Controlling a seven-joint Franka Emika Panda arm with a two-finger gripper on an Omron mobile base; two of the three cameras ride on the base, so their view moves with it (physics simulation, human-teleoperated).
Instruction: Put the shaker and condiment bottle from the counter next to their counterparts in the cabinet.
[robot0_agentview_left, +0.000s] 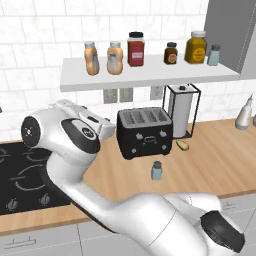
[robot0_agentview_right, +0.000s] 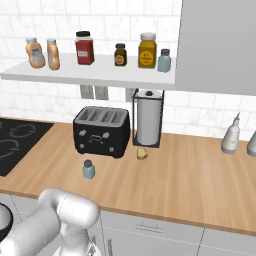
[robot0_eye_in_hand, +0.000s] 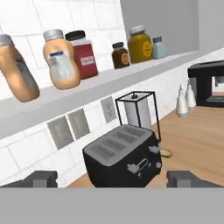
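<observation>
On the left of the cabinet (robot0_agentview_left: 150, 77), two peach-orange bottles stand side by side: the condiment bottle (robot0_agentview_left: 114, 58) and its counterpart (robot0_agentview_left: 91, 58), so that half looks done. The gripper (robot0_eye_in_hand: 112, 179) faces the shelf with its jaws spread wide and nothing between them. Further right on the shelf, past the red jar (robot0_agentview_left: 135, 49), stands the matching shaker (robot0_agentview_left: 214, 55). The shaker (robot0_agentview_left: 157, 170) still to be moved sits on the counter (robot0_agentview_left: 215, 160) in front of the toaster (robot0_agentview_left: 145, 132). Next, I judge, the arm must swing down and close on it
</observation>
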